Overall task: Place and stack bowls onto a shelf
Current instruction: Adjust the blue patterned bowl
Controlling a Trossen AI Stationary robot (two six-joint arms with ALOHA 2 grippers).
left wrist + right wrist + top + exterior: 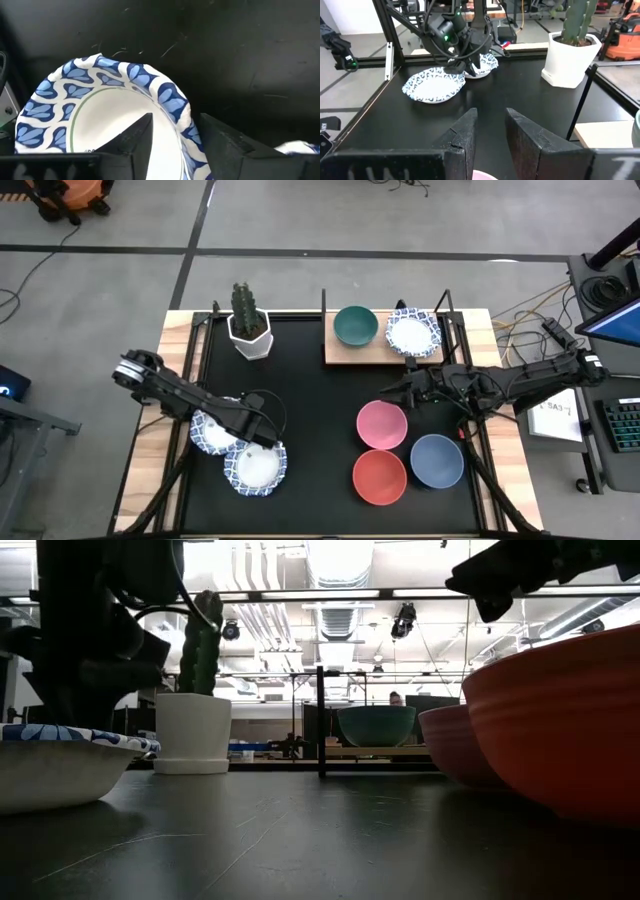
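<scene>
Left gripper (262,450) down at the table's near left, fingers (131,142) astride the rim of a patterned bowl (257,467), one inside, one outside, a gap showing on either side of the rim; not yet pinched. Just in front of that bowl, partly under the arm, a second patterned bowl (212,434), the two overlapping at the edges. Right gripper (386,390) hanging above the table right of centre, empty, fingers (462,145) parted with a narrow gap. Right below it, pink bowl (382,425); nearer still, red bowl (379,477) and blue bowl (436,461), the three close together. At the table's far edge, the shelf (345,353), carrying a green bowl (355,325) on its left half and a patterned one (413,334) on its right, side by side. Cactus pot (249,333) left of the shelf, well apart from the bowls.
</scene>
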